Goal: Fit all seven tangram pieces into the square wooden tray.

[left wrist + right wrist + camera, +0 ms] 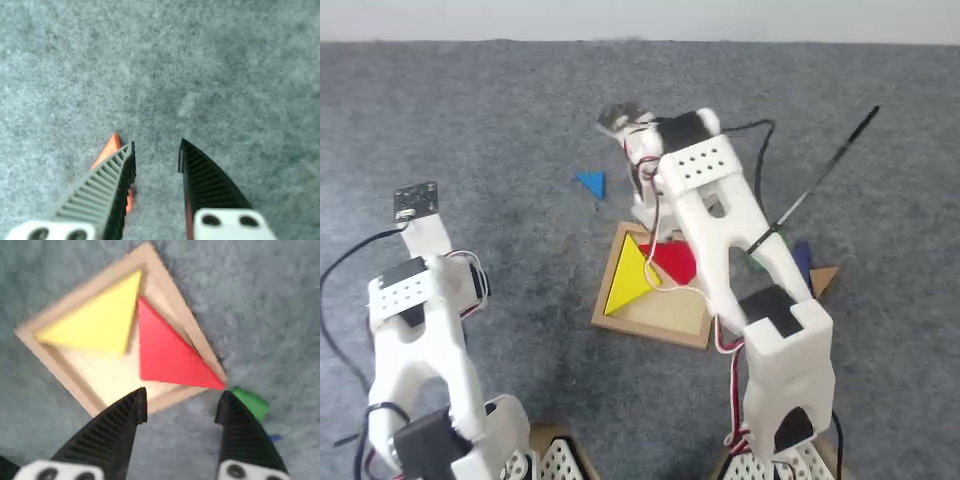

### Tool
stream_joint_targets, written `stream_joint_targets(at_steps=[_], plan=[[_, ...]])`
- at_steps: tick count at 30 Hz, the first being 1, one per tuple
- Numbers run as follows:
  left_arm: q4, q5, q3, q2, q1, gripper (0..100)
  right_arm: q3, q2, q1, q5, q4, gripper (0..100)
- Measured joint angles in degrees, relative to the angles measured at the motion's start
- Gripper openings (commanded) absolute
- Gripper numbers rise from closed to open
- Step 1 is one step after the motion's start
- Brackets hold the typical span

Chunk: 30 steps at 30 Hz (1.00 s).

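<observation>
The square wooden tray [620, 325] [150, 260] holds a yellow triangle [628, 275] [97, 322] and a red triangle [672, 262] [167, 357]; one tip of the red triangle reaches over the rim. My right gripper [645, 215] [182, 402] hovers open just above the tray's edge, holding nothing. A green piece [250, 401] [755, 262] lies on the carpet beside the tray. A small blue triangle [590, 183] lies beyond the tray. My left gripper [415, 200] [156, 155] is open over bare carpet, with an orange piece [112, 150] partly under one finger.
A dark blue piece [803, 262] and a brown piece [823, 278] lie to the right of the tray, partly behind the right arm. A thin black rod [820, 180] slants over that side. Grey carpet covers the whole table.
</observation>
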Motion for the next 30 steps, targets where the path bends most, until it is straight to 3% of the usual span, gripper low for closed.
stream_joint_targets(at_steps=[3, 9, 13, 18, 24, 30], plan=[[0.0, -1.67, 0.0, 0.0, 0.0, 14, 5.27, -0.62, 4.48, 11.16, 0.09, 3.3], [0.0, -1.85, 0.0, 0.0, 0.0, 14, 19.52, -7.3, 6.68, 16.7, -1.67, 4.2], [0.0, -1.85, 3.43, -4.31, 0.0, 14, 30.07, -8.44, 6.68, 16.97, -13.45, 4.2], [-2.2, -2.02, 13.54, -19.78, 0.18, 14, 33.85, -8.44, 6.51, 14.07, -27.08, 4.2], [-2.29, -2.29, 21.8, -38.68, 0.0, 14, 33.93, -5.8, 3.87, 8.35, -30.33, 4.2], [-1.67, -2.29, 23.12, -45.01, 0.09, 14, 33.93, -5.19, -1.49, 5.63, -30.59, 4.2]])
